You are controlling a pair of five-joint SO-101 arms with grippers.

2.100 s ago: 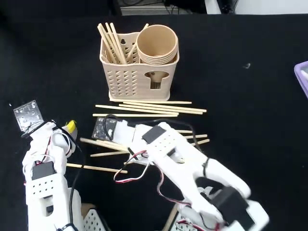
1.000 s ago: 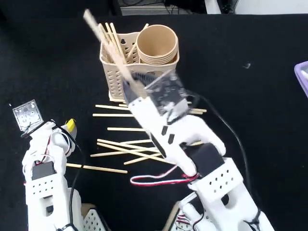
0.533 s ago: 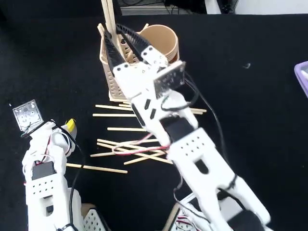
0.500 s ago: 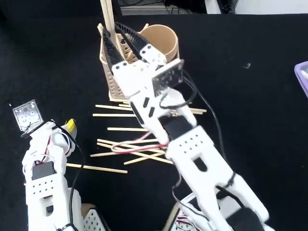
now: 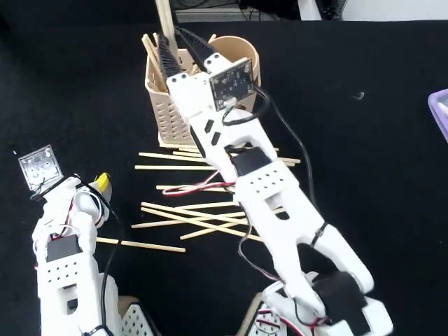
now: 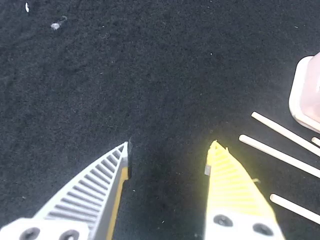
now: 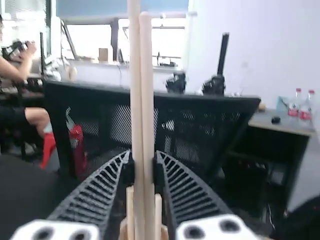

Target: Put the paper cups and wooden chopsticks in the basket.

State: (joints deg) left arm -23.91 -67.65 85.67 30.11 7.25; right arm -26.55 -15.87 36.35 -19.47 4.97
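Note:
The cream basket [image 5: 168, 115] stands at the back of the black table, holding a stack of paper cups [image 5: 245, 56] and several chopsticks [image 5: 150, 52]. My right gripper [image 5: 176, 43] is above the basket's chopstick side, shut on two wooden chopsticks [image 5: 166, 21] that stand upright; in the right wrist view these chopsticks [image 7: 140, 100] rise between the fingers [image 7: 107, 175]. More loose chopsticks [image 5: 203, 215] lie scattered on the table in front of the basket. My left gripper [image 6: 167, 152] rests open over bare table at the near left, with chopstick ends [image 6: 280, 150] beside it.
A single chopstick [image 5: 140, 245] lies near the left arm [image 5: 66, 259]. A purple tray's edge [image 5: 441, 112] shows at the far right. The left arm's wrist camera sits at the left. The table's right half is bare black cloth.
The right arm lifted two chopsticks from the pile on the table, swung up and back, and now holds them upright over the basket. The left arm has stayed still.

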